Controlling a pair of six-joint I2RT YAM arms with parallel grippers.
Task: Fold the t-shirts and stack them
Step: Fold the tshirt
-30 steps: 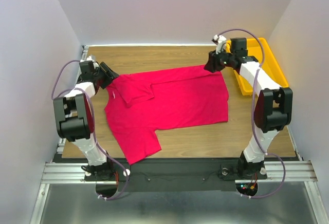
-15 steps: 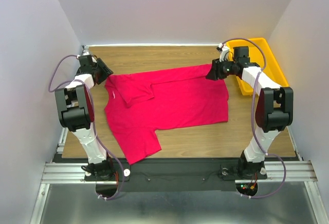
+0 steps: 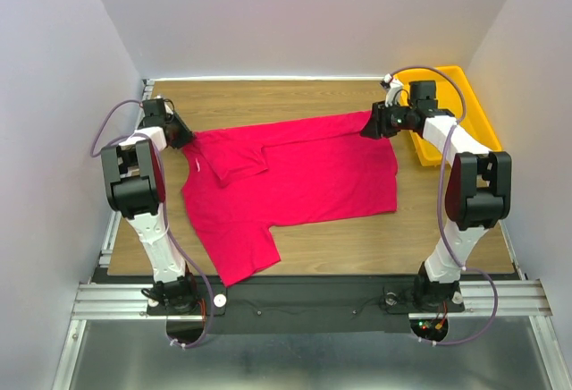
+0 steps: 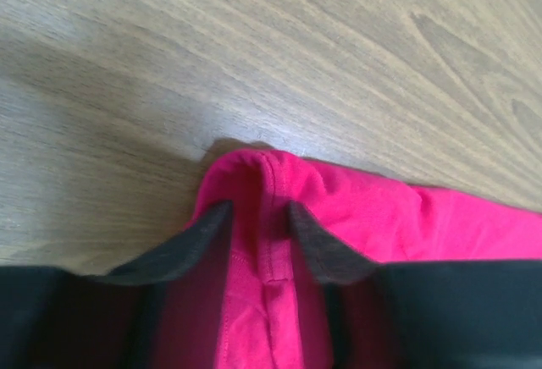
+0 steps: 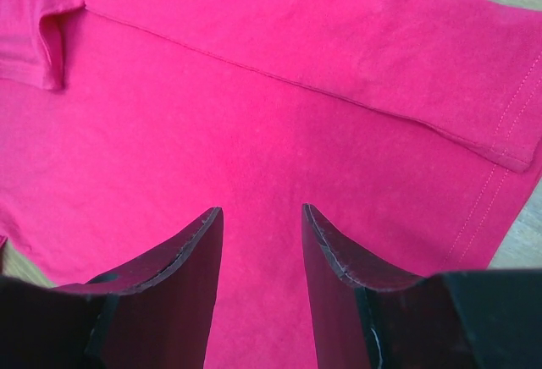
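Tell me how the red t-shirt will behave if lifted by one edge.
Probably floppy: the t-shirt bunches into a ridge inside the left gripper. Likely light, being thin cloth lying flat. The unlifted part would probably sag and drag.

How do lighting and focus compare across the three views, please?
Top external: even, soft light, the t-shirt sharp, only faint shadows. Left wrist: a pale sheen on the table, and the left gripper's fingers dark and blurred. Right wrist: stitching crisp, the right gripper's fingers dark against the bright cloth.
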